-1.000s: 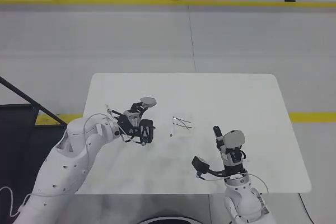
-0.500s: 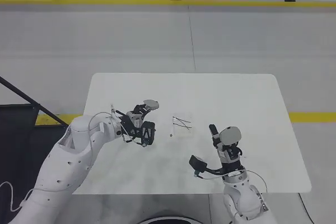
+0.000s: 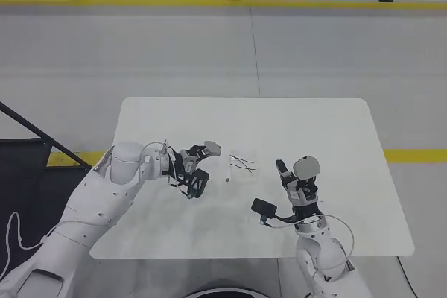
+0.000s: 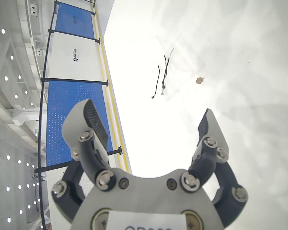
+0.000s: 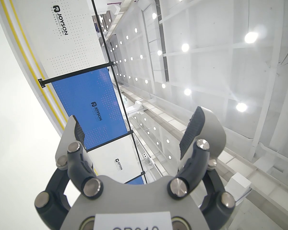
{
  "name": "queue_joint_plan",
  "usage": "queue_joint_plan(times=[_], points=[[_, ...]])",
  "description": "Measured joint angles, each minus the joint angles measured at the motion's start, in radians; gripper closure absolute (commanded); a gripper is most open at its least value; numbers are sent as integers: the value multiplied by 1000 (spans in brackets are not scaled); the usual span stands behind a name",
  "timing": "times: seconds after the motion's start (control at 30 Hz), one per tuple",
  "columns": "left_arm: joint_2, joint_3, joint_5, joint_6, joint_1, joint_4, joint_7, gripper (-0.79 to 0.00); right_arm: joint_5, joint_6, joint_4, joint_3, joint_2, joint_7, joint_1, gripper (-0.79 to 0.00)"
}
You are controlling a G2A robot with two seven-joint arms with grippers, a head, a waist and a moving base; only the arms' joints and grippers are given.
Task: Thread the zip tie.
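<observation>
Left gripper (image 3: 207,164) (image 4: 148,116) spread wide, nothing in it, hanging low over table (image 3: 320,134). Zip ties (image 3: 241,159) (image 4: 165,72) lie flat in small loose bunch straight ahead of its fingertips, near but not touching. Tiny tan scrap (image 3: 228,179) (image 4: 198,80) sits just beside bunch, on gripper's side. Right gripper (image 3: 293,167) (image 5: 136,118) also wide open and empty, tipped up toward ceiling, zip ties off to its side, between the two grippers.

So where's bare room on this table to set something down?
Far strip of the table beyond the zip ties; also the side past the right gripper. Crowded middle: the ties lie between it and the left gripper.
</observation>
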Motion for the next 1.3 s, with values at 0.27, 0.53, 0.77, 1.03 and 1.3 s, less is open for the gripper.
queue_joint_plan(times=[0.27,0.53,0.77,1.03,1.3], points=[[2,21,31,43,14,-17,-14,-785,66,-5,-8,-14,-3,-34,8,-785],[6,62,120,212,-25,49,90,-785,349,-62,-6,-40,-3,-218,26,-785],[0,82,134,304,-31,74,84,-785,342,-58,-5,-39,-3,-208,27,-785],[-1,78,111,335,-14,58,59,-785,408,-94,-15,-36,-5,-206,35,-785],[-10,103,129,358,-41,110,39,-628,559,-182,2,-6,-3,-254,52,-785]])
